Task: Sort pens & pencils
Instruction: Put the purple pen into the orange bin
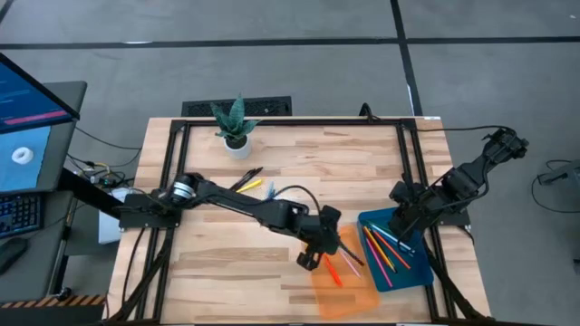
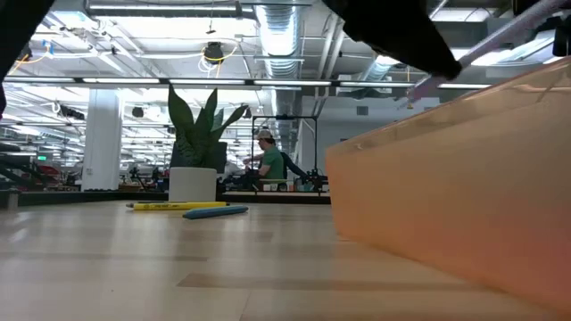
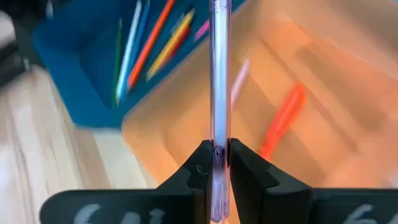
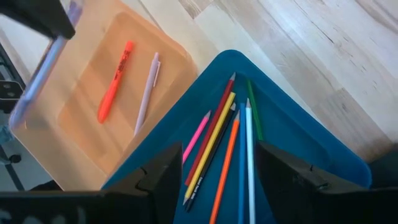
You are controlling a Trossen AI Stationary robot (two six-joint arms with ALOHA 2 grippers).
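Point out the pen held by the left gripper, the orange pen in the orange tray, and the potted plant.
clear pen [image 3: 219, 74], left wrist view, mid-barrel above the fingers.
orange pen [image 4: 115, 81], right wrist view, middle of its body.
potted plant [image 1: 236, 147], high view, white pot.

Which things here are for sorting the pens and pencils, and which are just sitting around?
For the job:
- pale purple pen, pinched in the left hand
- orange pen in the orange tray
- pencils in the blue tray
- yellow and blue pens on the table

Just sitting around:
- potted plant
- computer screen
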